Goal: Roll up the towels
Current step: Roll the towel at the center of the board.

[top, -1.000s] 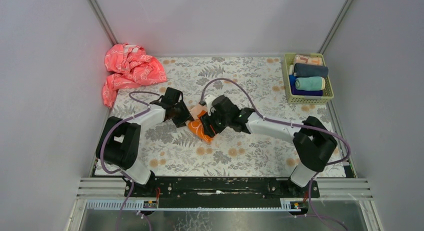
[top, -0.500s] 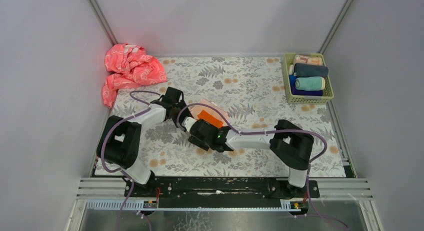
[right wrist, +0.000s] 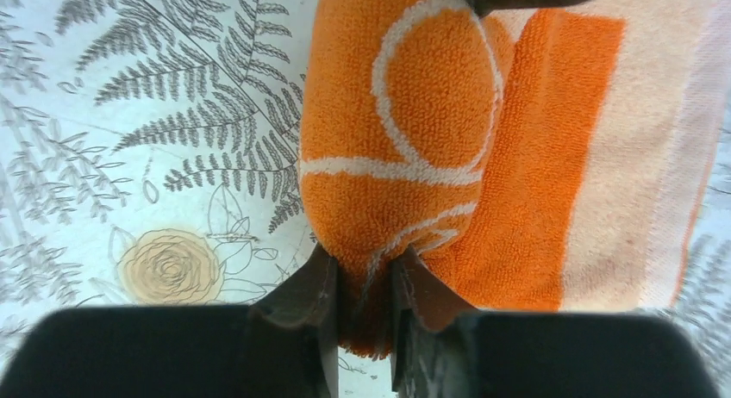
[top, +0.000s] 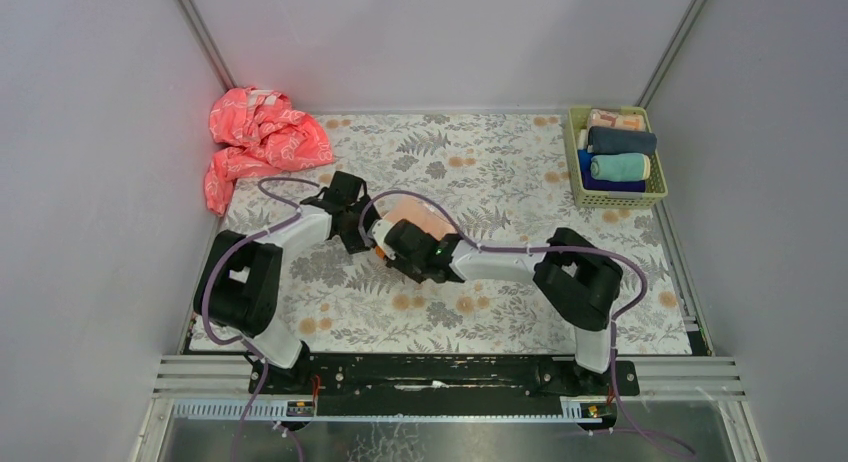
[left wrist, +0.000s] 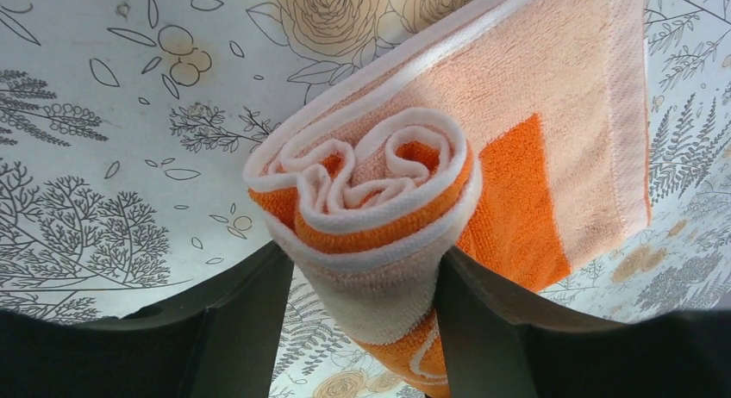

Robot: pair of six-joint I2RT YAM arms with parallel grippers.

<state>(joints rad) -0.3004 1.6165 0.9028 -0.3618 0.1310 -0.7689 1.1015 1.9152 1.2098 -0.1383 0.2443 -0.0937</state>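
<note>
The orange and peach towel (top: 418, 222) lies partly rolled at the middle of the flowered mat, its unrolled peach part spread flat beside the roll. In the left wrist view my left gripper (left wrist: 366, 307) is opening round one end of the roll (left wrist: 379, 183), which sits between its fingers. In the right wrist view my right gripper (right wrist: 364, 299) pinches the other end of the roll (right wrist: 396, 139), which bears white lettering. From above the left gripper (top: 356, 228) and right gripper (top: 388, 238) sit close together at the towel. A rolled mint-teal towel (top: 620, 167) lies in the basket.
A yellow-green basket (top: 575, 152) at the back right holds several rolled towels. A crumpled pink-red cloth (top: 258, 137) lies at the back left corner. Grey walls close in the mat on three sides. A purple cable loops over the right arm.
My right gripper came down at the towel, turned a little, and now grips the roll's near end. The towel was set down with its peach part flat. The left gripper barely moved.
</note>
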